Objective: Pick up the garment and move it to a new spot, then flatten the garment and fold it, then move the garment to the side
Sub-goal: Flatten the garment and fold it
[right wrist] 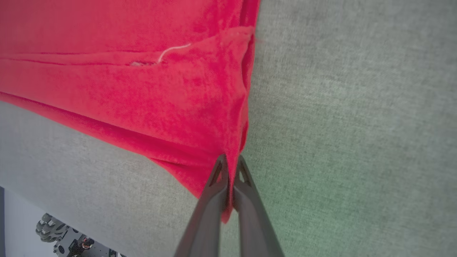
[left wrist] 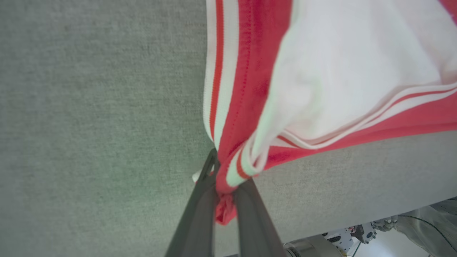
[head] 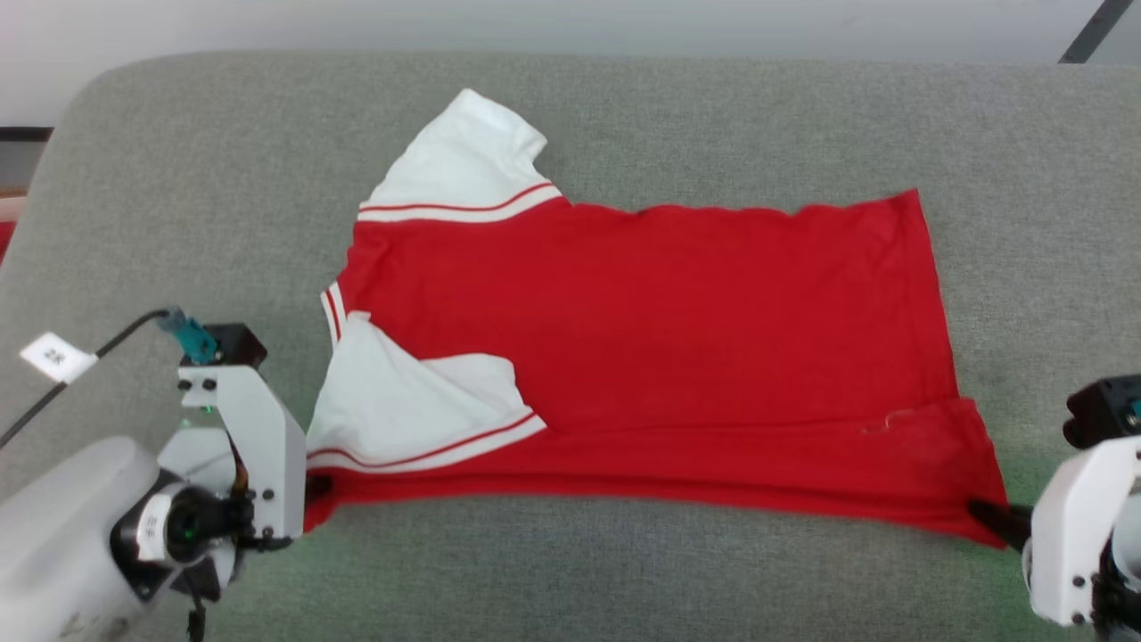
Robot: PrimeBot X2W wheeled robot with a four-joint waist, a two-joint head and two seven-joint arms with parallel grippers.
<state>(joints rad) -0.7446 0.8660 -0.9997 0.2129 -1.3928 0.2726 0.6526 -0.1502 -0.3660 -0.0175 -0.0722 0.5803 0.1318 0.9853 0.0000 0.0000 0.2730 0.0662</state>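
**Item 1, the garment** (head: 642, 339): I am seeing it lying spread across the middle of the grey cushion (head: 178, 178). Its red body is lying flat, and its near edge is turning over into a long fold along the cushion's near side. The far sleeve (head: 463, 152), white with striped trim, is pointing toward the cushion's far edge. The near sleeve (head: 419, 401) is lying folded in over the red body.

**Item 2, the left gripper** (head: 314, 489): it is sitting at the cushion's near left, pinching the garment's striped corner. The left wrist view is giving me what the head view is hiding (a bunch of red cloth squeezed between the dark fingers (left wrist: 200, 214)).

**Item 3, the right gripper** (head: 991, 517): it is sitting at the cushion's near right, pinching the hem corner. The right wrist view is showing both fingertips nearly meeting on a thin red edge. It is also showing a loose white thread (right wrist: 175, 48) lying on the fold.
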